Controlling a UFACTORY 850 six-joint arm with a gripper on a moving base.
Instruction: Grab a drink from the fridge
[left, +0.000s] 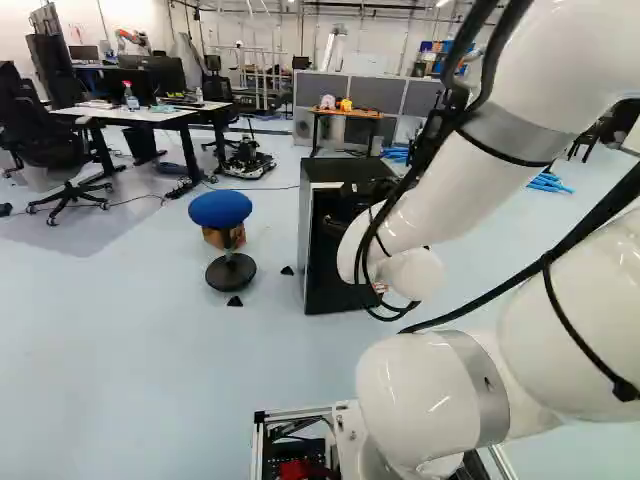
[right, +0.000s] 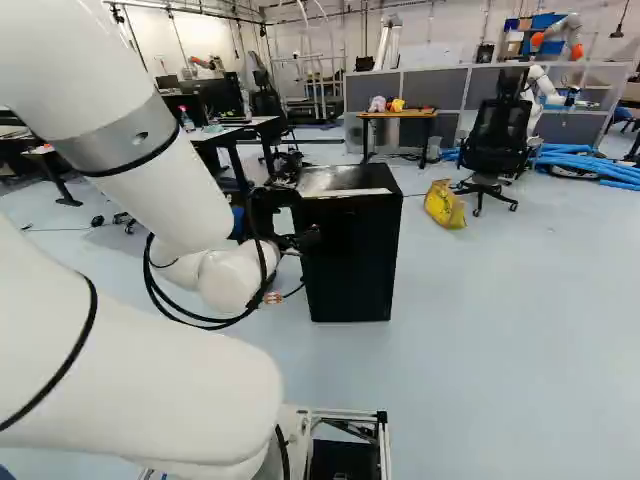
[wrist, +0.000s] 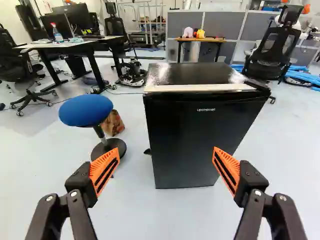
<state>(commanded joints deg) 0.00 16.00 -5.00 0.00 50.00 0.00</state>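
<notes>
Right base view: reaching forward with the smooth, rounded white arm (right: 165, 185), bent at its joints and looped with black cables (right: 215, 324), out to the black pincer (right: 302, 238). In the wrist view, spread wide, with ribbed orange pads (wrist: 106, 167) slanting well apart. Facing, straight ahead, the boxy black fridge (wrist: 195, 137), door closed, glossy on top, edged in front with a pale strip (wrist: 200, 87). Near it, standing on smooth, pale floor (wrist: 150, 215): a round-seated blue stool (wrist: 86, 110).
</notes>
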